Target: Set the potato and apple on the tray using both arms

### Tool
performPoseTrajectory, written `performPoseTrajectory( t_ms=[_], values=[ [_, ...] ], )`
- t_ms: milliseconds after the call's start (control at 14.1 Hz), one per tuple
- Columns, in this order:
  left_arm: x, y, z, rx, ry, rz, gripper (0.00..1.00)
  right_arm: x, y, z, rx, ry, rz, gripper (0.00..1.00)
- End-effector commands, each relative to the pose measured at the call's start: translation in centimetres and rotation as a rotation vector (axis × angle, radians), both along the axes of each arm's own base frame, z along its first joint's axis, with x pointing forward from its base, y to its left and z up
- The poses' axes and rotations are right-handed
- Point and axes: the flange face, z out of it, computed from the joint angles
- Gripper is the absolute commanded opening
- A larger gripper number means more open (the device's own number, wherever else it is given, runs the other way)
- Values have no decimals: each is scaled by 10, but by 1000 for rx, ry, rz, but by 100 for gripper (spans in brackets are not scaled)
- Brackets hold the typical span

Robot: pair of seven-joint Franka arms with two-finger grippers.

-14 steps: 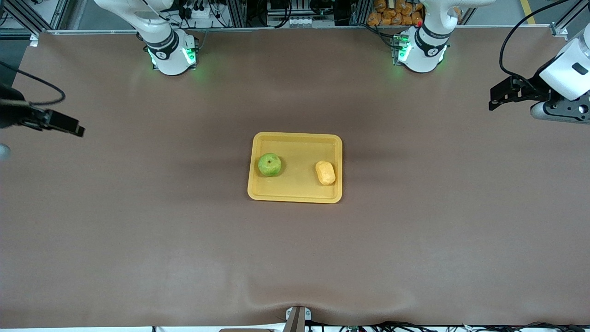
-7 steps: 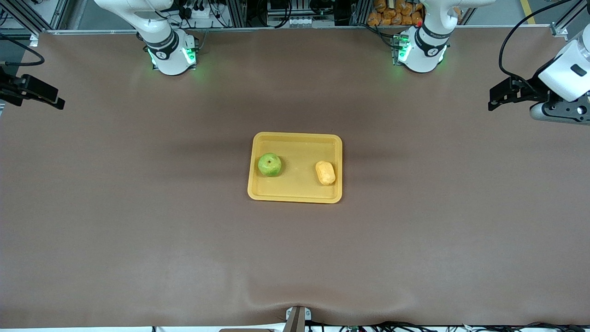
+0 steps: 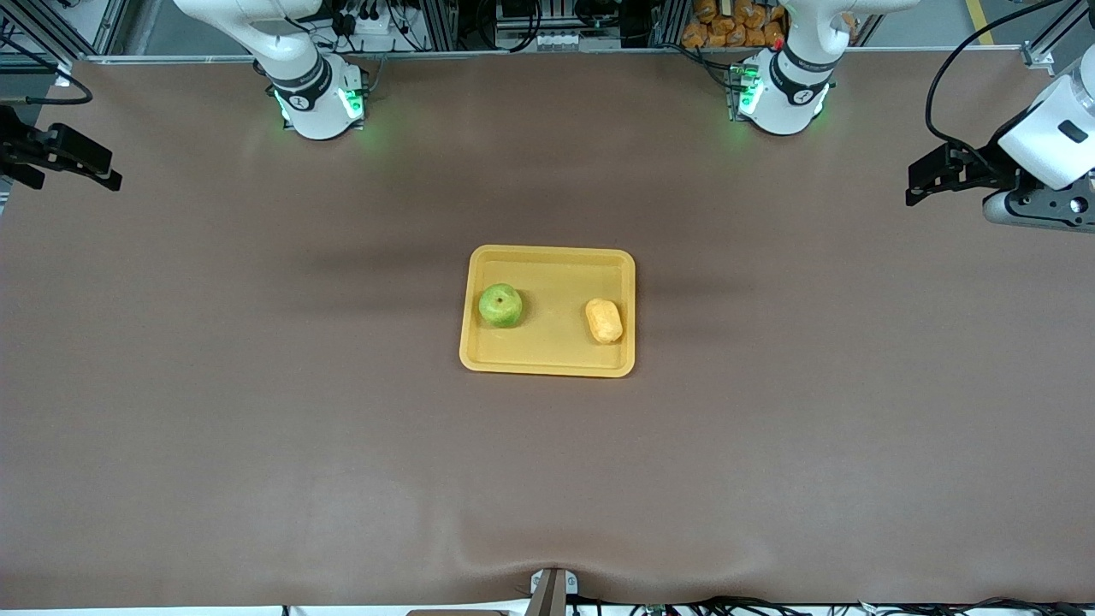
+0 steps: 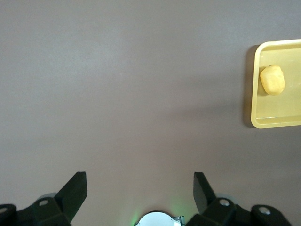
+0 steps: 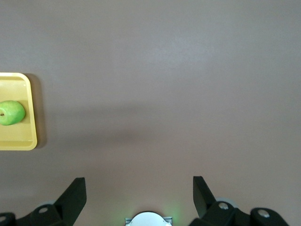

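Now — left gripper (image 4: 136,190), right gripper (image 5: 136,190) — wide, empty.

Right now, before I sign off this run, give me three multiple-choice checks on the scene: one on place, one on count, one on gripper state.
1. Where is the potato?
A. in the tray
B. on the bare table
C. in a gripper

2. How many items lie in the tray?
A. one
B. two
C. three

3. How are both grippers?
A. shut on fruit
B. open and empty
C. one holding the apple

Answers:
1 A: the potato lies inside the tray.
2 B: only the potato and the apple.
3 B: left gripper and right gripper show spread fingers, nothing between.
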Motion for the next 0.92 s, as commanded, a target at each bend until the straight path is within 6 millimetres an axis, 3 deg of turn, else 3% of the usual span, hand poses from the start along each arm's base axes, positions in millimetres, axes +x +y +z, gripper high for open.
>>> performPoseTrajectory(
  t_ms=[0,356,853],
  values=[
    [-1,1,2,17,-4,12,100,7,1,6,-20,-16,14,100],
    [-1,1,1,17,-2,12,100,21,-4,15,-11,-47,43,100],
    [-1,0,2,17,-3,13,100,20,-8,15,-24,-41,48,100]
  ],
)
